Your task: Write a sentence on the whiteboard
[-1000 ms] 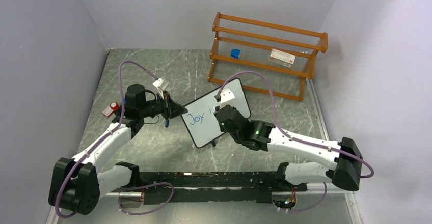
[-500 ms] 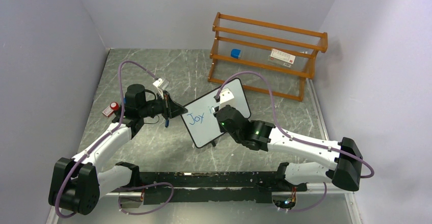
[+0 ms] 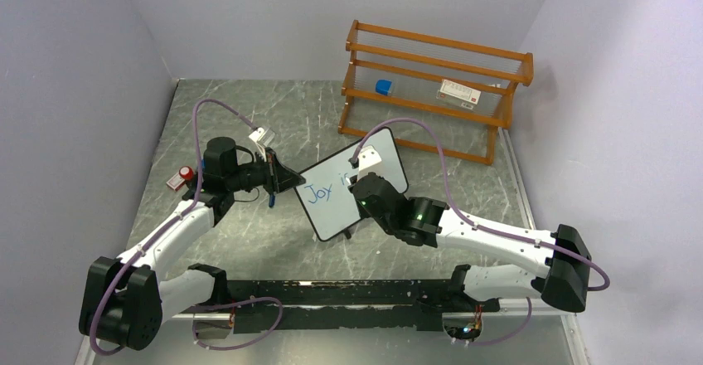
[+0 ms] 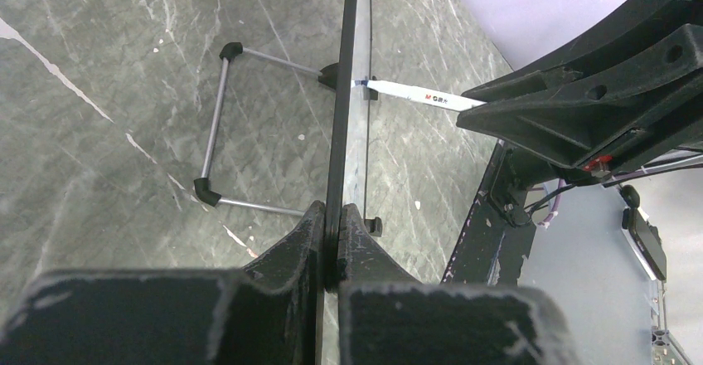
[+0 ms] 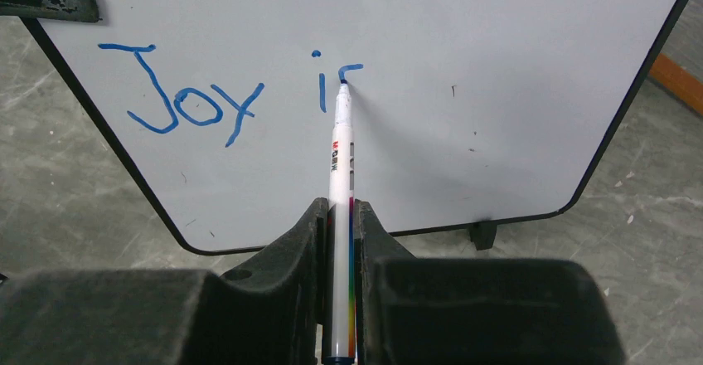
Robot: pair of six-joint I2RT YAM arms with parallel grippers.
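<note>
Left jaws: pressed together on the left edge of the whiteboard (image 5: pixel 514 75), pinching its thin black frame. Right jaws: in front of the whiteboard's face, clamped on a marker (image 5: pixel 341 174) that points straight at it.

Whiteboard stands on its wire stand (image 4: pixel 217 124) on the worktop (image 3: pixel 249 124) between my two arms. The orange rack (image 3: pixel 435 91) is just behind its far corner.

The sentence (image 5: pixel 199 104) sits in the whiteboard's upper left. It reads "Joy", then a dotted "i" and a short hooked stroke. The marker tip touches the board at the end of that hook, so I judge I am partway into the second word, with most of the text not yet written.

Risks from here:
- The board is braced on one edge only. If I press too hard at mid-face it could pivot about the left jaws or rock back on the stand. The line would then skip or wander.
- Too little pressure and the tip lifts, leaving a broken letter.
- The marker is gripped low on its barrel. Side drag on curved strokes may twist it in the right jaws and shift my aim.
- The first line rides high. I must leave room below it for the second line.
- Fresh ink in "Joy" lies beside my path and a low wrist pass would smear it.
</note>
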